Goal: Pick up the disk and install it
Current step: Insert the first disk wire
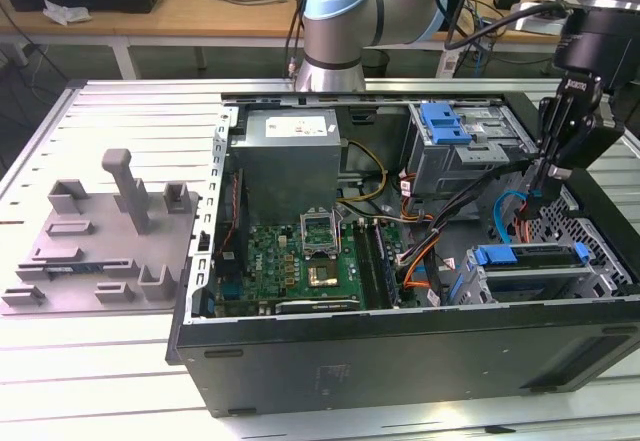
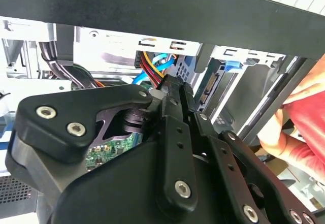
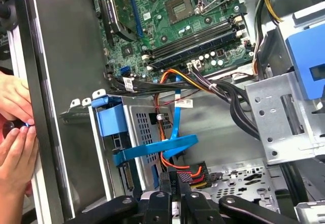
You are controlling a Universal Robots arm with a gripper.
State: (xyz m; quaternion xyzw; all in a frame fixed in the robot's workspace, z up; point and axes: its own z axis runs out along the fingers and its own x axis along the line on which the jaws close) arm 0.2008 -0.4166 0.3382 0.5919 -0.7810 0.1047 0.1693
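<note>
The disk (image 1: 530,259) sits in the lower drive cage at the exterior view's right end of the open computer case, with its blue carrier frame showing along the edge. In the first wrist view the disk's blue carrier tab (image 3: 111,120) sticks out of the perforated cage. My gripper (image 1: 545,171) hangs just above and behind that cage, fingers together. In the first wrist view the gripper (image 3: 171,182) is shut on a black connector (image 3: 197,173) with red and orange wires. The second wrist view has the gripper (image 2: 174,88) touching red and yellow wires.
A blue flat cable (image 3: 167,148) loops over the cage. An upper bay carries a blue caddy (image 1: 445,123). The motherboard (image 1: 300,256) and grey power-supply box (image 1: 290,161) fill the case's other half. A person's hands (image 3: 12,132) rest at the case wall. A grey fixture (image 1: 100,246) lies outside.
</note>
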